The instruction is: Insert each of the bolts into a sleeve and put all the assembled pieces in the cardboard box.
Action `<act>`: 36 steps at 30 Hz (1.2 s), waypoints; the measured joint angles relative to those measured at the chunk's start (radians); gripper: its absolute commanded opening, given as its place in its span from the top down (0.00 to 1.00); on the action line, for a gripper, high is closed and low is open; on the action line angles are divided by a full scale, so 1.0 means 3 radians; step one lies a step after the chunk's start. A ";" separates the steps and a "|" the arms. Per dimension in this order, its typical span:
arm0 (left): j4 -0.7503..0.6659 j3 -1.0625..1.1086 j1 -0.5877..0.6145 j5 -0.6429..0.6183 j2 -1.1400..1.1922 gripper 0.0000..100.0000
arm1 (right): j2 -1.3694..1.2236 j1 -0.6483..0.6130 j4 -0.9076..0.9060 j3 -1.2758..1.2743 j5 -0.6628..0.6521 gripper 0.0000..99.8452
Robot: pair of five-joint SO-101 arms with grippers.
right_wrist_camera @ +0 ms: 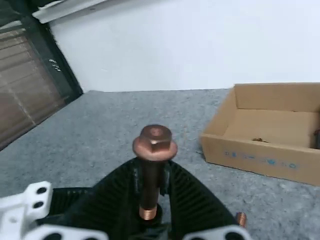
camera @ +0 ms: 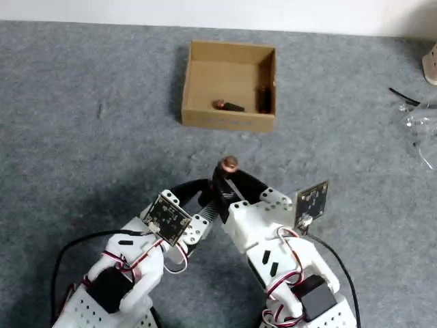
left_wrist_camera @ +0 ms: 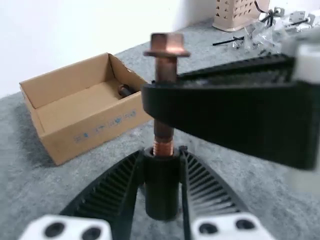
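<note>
1. Dropping is the widest risk: the two parts hang above the grey table (camera: 75, 109), between the two arms and short of the cardboard box (camera: 229, 121); anything let go here would land on the table, not in the box, and might roll.
2. The cardboard box sits beyond the arms with two dark finished pieces (camera: 229, 106) lying in it; its near wall stands up, so a low carry could knock the load against that wall or shove the box away.
3. The right gripper (right_wrist_camera: 150, 172) is clamped on the shaft of the bolt, a little under the head; that grip lies in the sleeve's way, so pushing on could jam gripper against gripper before the bolt is home; letting go too soon would leave the bolt standing by its tip alone.
4. The left gripper (left_wrist_camera: 161, 154) is closed around the sleeve (left_wrist_camera: 161, 192), holding it upright; a loose hold would let the sleeve slide or tip under the push.
5. The bolt (left_wrist_camera: 164, 70) stands upright with its threaded end just in the sleeve's mouth and most of the shaft outside; a slight tilt between the two could bind the thread at the rim, or make the tip skip off.
</note>
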State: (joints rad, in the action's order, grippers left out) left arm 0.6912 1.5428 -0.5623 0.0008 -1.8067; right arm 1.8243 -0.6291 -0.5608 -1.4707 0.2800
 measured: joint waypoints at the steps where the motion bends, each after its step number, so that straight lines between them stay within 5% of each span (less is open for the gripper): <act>1: 0.0000 0.0000 0.0020 -0.0056 0.0000 1.00 | 0.0000 -0.0005 0.0000 0.0000 0.0000 1.00; 10: 0.0000 0.0000 0.0056 -0.0240 0.0000 1.00 | 0.0000 -0.0015 0.0000 0.0000 -0.0005 0.98; 18: 0.0015 0.0000 0.0097 -0.0266 0.0000 1.00 | 0.0000 -0.0107 0.0000 0.0005 -0.0312 0.70; 30: 0.0020 0.0000 0.0123 -0.0240 -0.0005 1.00 | 0.0005 -0.0102 0.0000 0.0005 -0.0332 0.69; 36: 0.0020 0.0000 0.0522 -0.0245 -0.0005 0.99 | 0.0005 0.0235 0.0005 0.0005 -0.0332 0.69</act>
State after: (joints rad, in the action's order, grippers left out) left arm 0.6974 1.5428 -0.4058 -0.0729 -1.8082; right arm 1.8259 -0.5585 -0.5593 -1.4691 0.1803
